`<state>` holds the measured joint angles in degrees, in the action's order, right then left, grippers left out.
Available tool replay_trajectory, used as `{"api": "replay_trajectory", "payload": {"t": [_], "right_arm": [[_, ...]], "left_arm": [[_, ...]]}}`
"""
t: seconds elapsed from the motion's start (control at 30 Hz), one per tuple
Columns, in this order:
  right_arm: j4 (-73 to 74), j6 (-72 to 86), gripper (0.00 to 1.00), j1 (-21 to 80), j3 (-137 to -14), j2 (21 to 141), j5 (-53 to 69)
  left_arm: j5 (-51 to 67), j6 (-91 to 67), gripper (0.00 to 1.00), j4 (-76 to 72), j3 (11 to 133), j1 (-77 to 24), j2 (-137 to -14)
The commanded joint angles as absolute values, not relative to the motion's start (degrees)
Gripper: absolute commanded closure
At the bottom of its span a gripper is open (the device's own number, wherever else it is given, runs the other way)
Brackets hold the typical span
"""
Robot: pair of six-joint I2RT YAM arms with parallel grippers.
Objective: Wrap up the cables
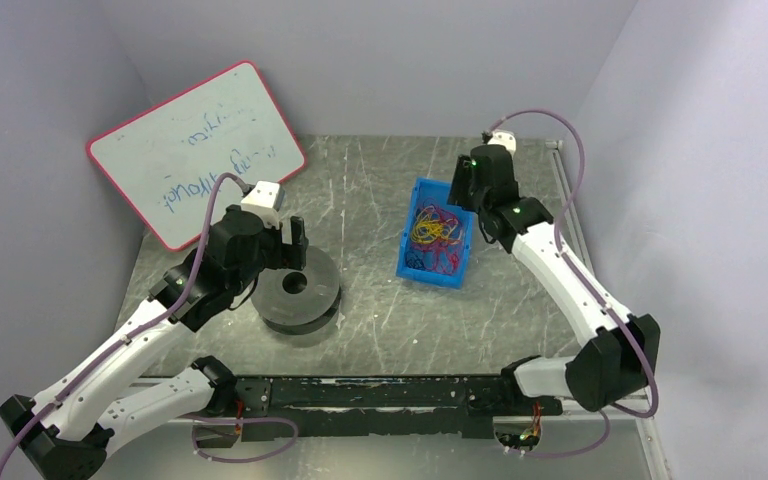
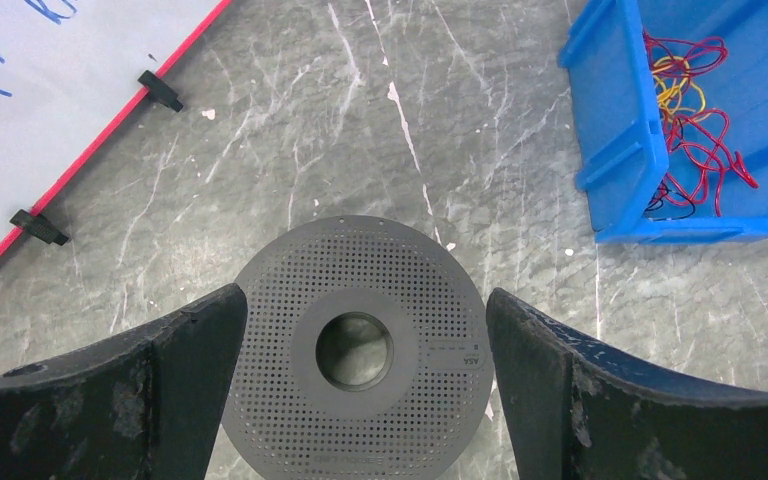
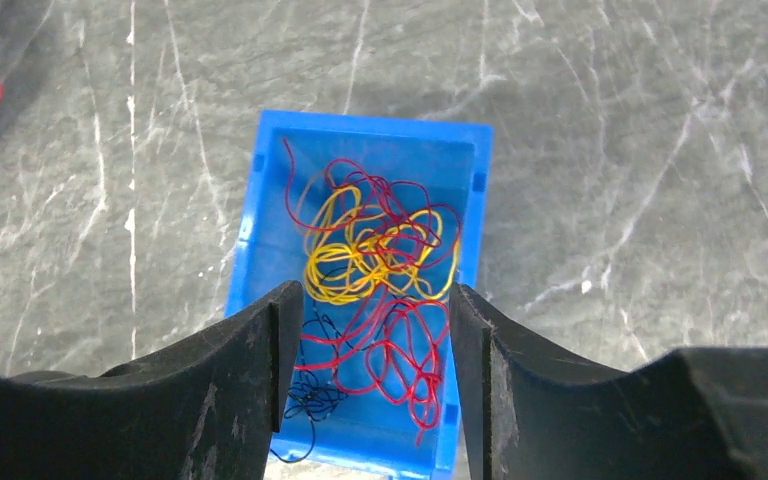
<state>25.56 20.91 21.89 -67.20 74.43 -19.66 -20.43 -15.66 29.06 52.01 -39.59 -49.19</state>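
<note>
Overhead view of a grey marbled tabletop (image 1: 380, 330) with 2 robot arms. The red wire (image 1: 447, 258), thin and kinked into loose loops, lies inside a blue bin (image 1: 406, 262) just right of the tabletop's centre, tangled with yellow wire (image 1: 430, 228). The right gripper (image 1: 463, 190) hangs over the bin's far end, and from above its fingers cannot be made out. The right wrist view fills that in: the right gripper (image 3: 375, 300) has its 2 fingers apart with nothing between them, above the bin (image 3: 370, 128), framing the red wire (image 3: 405, 350), the yellow wire (image 3: 360, 265) and a dark blue strand (image 3: 310, 395) by one wall. The left gripper (image 1: 295, 240) hangs over a black spool (image 1: 298, 295) lying flat on the left half of the tabletop. Only the left wrist view shows the left gripper (image 2: 365, 295) spread wide, 1 finger on each side of the spool (image 2: 360, 260), whose face is perforated around a round centre hole. It also shows 2 black clips (image 2: 160, 92) on the red edge of the whiteboard (image 2: 40, 100). From above, the whiteboard (image 1: 195, 150) leans at the far left corner, bearing blue handwriting. Purple cables (image 1: 570, 150) run along both arms.
</note>
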Motion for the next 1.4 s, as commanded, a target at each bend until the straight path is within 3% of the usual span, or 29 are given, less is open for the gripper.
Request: {"api": "replay_trajectory", "payload": {"t": [0.0, 0.63, 1.37], "right_arm": [[26.2, 17.2, 0.41, 22.1, -70.4, 79.9, -14.4], [22.6, 14.6, 0.48, 22.3, -78.2, 100.7, -6.3], [15.5, 7.9, 0.53, 22.6, -75.5, 105.9, -5.0]], "left_arm": [[-21.3, -15.4, 0.07, 29.4, 52.9, -40.1, -48.5], [-20.6, -15.2, 0.07, 29.3, 52.5, -40.1, -47.3], [-20.6, -15.0, 0.07, 29.6, 52.7, -40.1, -49.0]]}}
